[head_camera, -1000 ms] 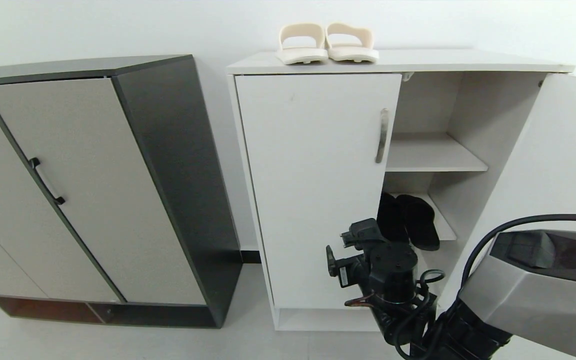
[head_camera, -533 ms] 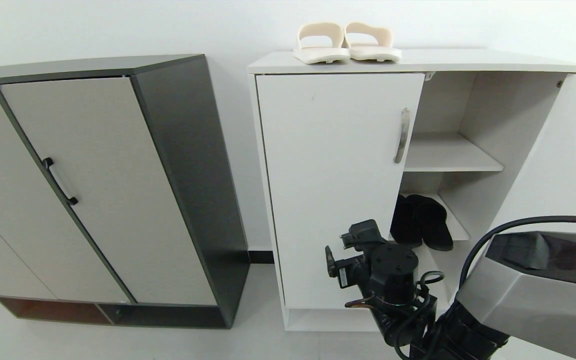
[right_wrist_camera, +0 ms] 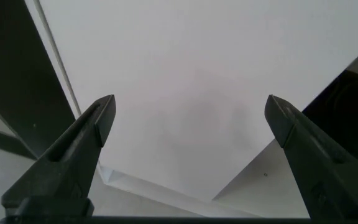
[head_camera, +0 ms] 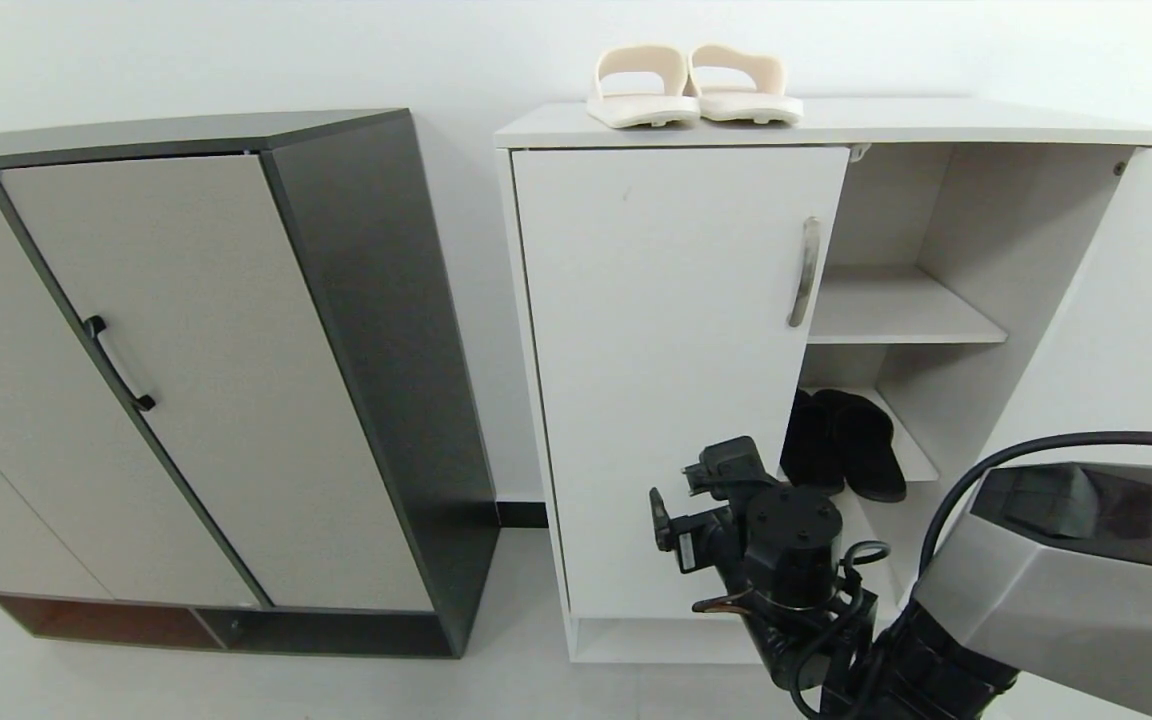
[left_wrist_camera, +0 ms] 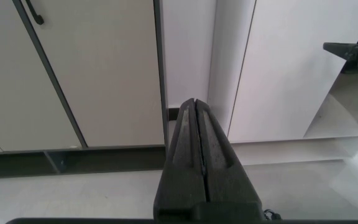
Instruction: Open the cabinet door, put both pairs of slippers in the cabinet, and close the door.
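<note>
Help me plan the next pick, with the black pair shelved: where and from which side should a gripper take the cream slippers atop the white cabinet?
Probably by the arched straps, coming from the front. The cream slippers lie side by side near the front edge of the cabinet top, strap openings facing outward, so one finger can slip under an arch.

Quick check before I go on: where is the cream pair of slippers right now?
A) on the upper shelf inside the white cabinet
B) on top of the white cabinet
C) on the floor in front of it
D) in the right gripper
B: the cream slippers sit on the top board of the white cabinet, while the black slippers lie on the lower shelf inside.
</note>
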Tool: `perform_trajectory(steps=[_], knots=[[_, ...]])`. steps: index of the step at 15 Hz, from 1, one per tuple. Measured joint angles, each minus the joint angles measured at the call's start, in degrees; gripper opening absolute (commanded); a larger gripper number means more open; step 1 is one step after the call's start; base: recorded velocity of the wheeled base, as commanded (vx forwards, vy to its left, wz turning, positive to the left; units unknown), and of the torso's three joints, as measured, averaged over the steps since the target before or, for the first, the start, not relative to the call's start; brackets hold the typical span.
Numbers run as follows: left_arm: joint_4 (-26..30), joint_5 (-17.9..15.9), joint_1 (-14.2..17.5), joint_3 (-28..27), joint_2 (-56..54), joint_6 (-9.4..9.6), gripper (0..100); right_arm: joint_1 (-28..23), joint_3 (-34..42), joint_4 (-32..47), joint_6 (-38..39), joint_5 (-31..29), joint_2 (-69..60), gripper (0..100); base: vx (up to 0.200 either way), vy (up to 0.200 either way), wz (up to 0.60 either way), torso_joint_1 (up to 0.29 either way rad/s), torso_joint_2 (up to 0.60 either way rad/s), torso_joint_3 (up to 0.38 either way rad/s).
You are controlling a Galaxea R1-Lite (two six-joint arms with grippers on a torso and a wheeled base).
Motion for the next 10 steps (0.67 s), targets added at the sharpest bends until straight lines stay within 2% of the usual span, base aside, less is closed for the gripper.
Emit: perform_trajectory(steps=[5,8,10], knots=[[0.07,0.0,0.0,0.0,0.02,-0.02,0,0.09,0.16,-0.06,-0.09,0.09,0.26,100,0.0,0.0,0.0,0.0,-0.03,-0.025],[0.1,0.0,0.02,0.0,0.02,-0.04,0,0.09,0.16,-0.3,-0.41,0.04,0.33,100,0.0,0.0,0.0,0.017,-0.19,-0.308],[0.07,0.02,0.02,0.02,0.05,-0.04,0,-0.09,0.17,-0.05,-0.44,0.0,0.48,100,0.0,0.0,0.0,0.058,-0.5,-0.376]])
